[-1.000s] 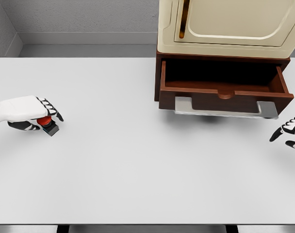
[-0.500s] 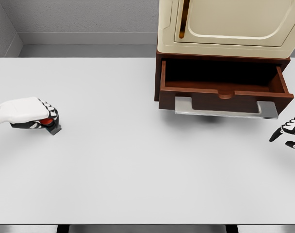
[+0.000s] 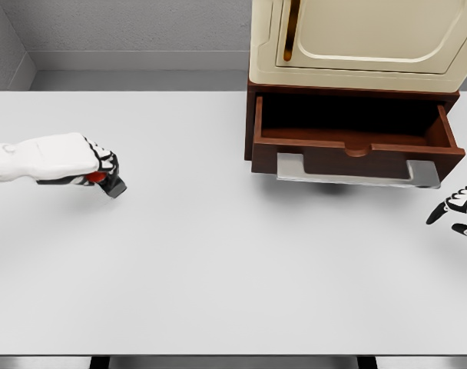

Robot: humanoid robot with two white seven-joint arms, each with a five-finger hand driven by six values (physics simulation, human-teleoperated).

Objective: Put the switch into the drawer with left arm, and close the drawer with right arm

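Surroundings: a smooth white table [image 3: 218, 254] is lying bare between the hand and the cabinet.
Switch: the small red-buttoned dark grey switch [image 3: 110, 184] is sitting gripped in the curled white left hand [image 3: 91, 161], well apart from the drawer.
Drawer: the dark brown wooden drawer [image 3: 355, 150] with flat grey metal handle [image 3: 356, 175] is standing open under a glossy cream cabinet [image 3: 364, 38].
Right hand: the right hand [image 3: 458, 211] is hovering at the table's right edge, fingers spread.

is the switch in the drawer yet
No, the switch is in the left hand over the table's left side, well apart from the open drawer.
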